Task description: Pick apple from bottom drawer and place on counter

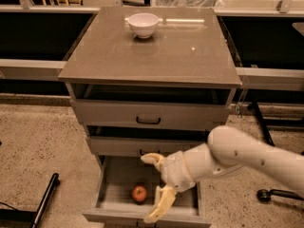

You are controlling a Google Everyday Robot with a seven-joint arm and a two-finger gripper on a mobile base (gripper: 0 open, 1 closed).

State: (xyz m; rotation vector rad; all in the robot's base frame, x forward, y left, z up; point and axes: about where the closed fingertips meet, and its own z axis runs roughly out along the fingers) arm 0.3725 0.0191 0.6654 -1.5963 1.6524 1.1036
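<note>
Apple (139,193) lies on the bottom drawer (118,178) floor, just left of the spread-apart fingers (162,204), untouched.

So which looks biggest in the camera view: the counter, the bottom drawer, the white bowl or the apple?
1. counter
2. bottom drawer
3. white bowl, which looks bigger even though it sits farther back
4. apple
The gripper hangs open over the drawer, just right of the apple.

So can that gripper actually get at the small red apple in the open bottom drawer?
Probably yes. The grey wood-grain bottom drawer is pulled out, nothing covers the small red-orange apple, and the open gripper hangs just beside it, one finger above and one below apple height.
</note>
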